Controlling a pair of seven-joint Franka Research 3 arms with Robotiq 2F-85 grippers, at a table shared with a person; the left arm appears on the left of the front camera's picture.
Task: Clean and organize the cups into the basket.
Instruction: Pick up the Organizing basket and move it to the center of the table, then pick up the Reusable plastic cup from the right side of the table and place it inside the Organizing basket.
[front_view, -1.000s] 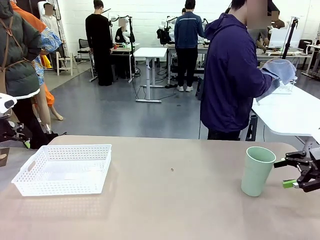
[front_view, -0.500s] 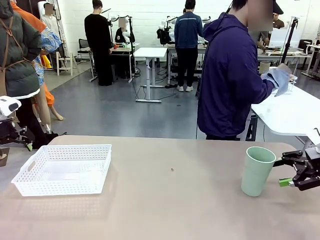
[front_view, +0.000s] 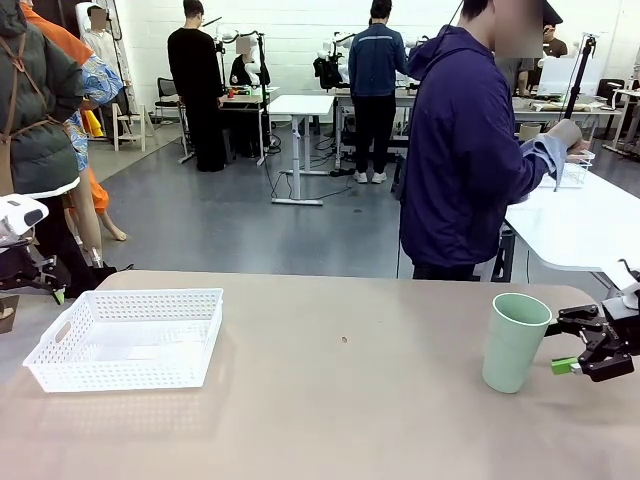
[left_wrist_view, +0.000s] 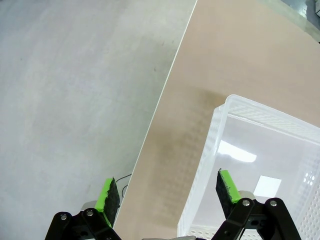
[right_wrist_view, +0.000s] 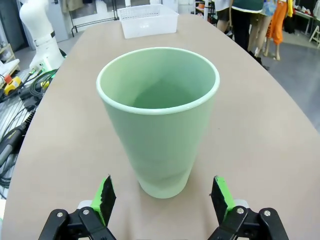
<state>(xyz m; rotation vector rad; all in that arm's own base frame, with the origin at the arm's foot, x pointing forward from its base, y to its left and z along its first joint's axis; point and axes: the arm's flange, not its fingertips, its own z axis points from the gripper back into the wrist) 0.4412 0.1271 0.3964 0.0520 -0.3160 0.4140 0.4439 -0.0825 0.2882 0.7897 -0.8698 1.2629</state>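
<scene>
The pale mint green cup (front_view: 515, 340) stands upright and empty on the table's right side. Just right of it, my right gripper (front_view: 568, 342) is open, with its fingers level with the cup's lower half. In the right wrist view the cup (right_wrist_view: 160, 125) stands close ahead of the gripper (right_wrist_view: 163, 194), centred on the gap between the two pads and touching neither. The white lattice basket (front_view: 150, 294) sits empty at the left. My left gripper (left_wrist_view: 168, 189) hangs open over the table's left edge beside the basket's end wall (left_wrist_view: 215, 145). The tan-brown cups are out of view.
A person in a dark blue jacket (front_view: 460, 150) stands beyond the far edge, turned toward a white side table (front_view: 580, 225) with a wire basket (front_view: 572, 172). My left arm's base (right_wrist_view: 40, 35) and cables (right_wrist_view: 20, 95) lie by the table's near edge.
My right gripper has crept a little leftward toward the mint cup. The person has lowered the blue cloth and reached to the side table. My left arm shifted slightly.
</scene>
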